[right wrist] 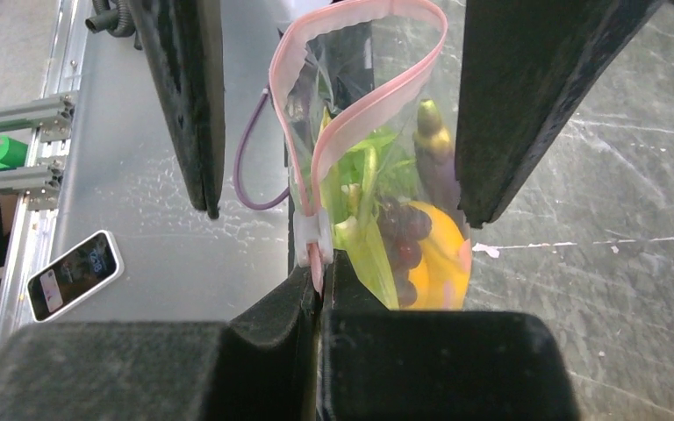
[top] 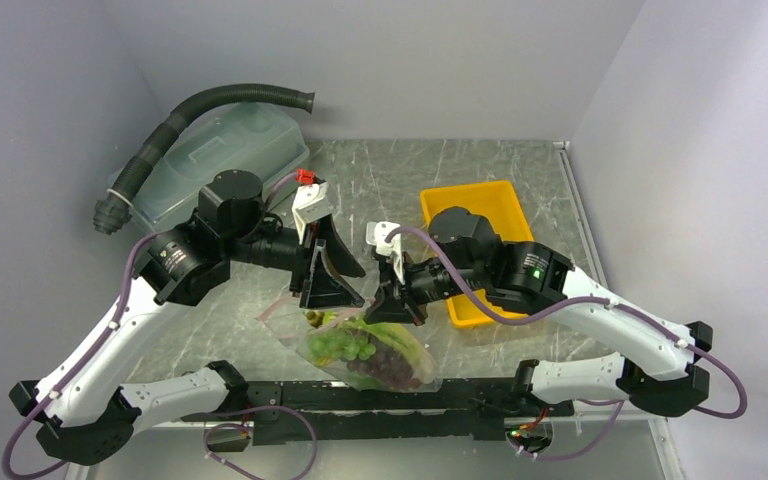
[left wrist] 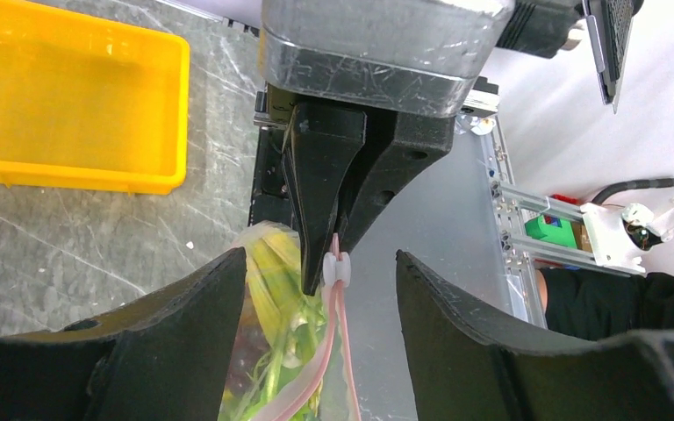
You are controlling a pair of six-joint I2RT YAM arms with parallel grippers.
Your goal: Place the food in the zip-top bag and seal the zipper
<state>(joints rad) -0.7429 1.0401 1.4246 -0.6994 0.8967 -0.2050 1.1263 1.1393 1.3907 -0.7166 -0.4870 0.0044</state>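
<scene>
The clear zip-top bag (top: 365,348) hangs between my grippers, just above the near table edge. Inside it is food: purple grapes (right wrist: 404,232), yellow bananas (right wrist: 439,256), an eggplant (right wrist: 433,145) and leafy greens (right wrist: 364,175). The pink zipper (right wrist: 364,114) gapes in an open loop. Its white slider (right wrist: 313,230) sits at the end next to my right gripper (right wrist: 323,265), which is shut on the zipper strip's end. My left gripper (left wrist: 319,260) is open. Its wide fingers (right wrist: 189,105) straddle the bag's mouth without touching it. The slider also shows in the left wrist view (left wrist: 338,269).
A yellow tray (top: 438,205) stands behind the right arm. A translucent lidded tub (top: 220,155) with a black corrugated hose (top: 210,105) is at the back left. A phone (right wrist: 75,274) lies on the grey ledge off the table's near edge.
</scene>
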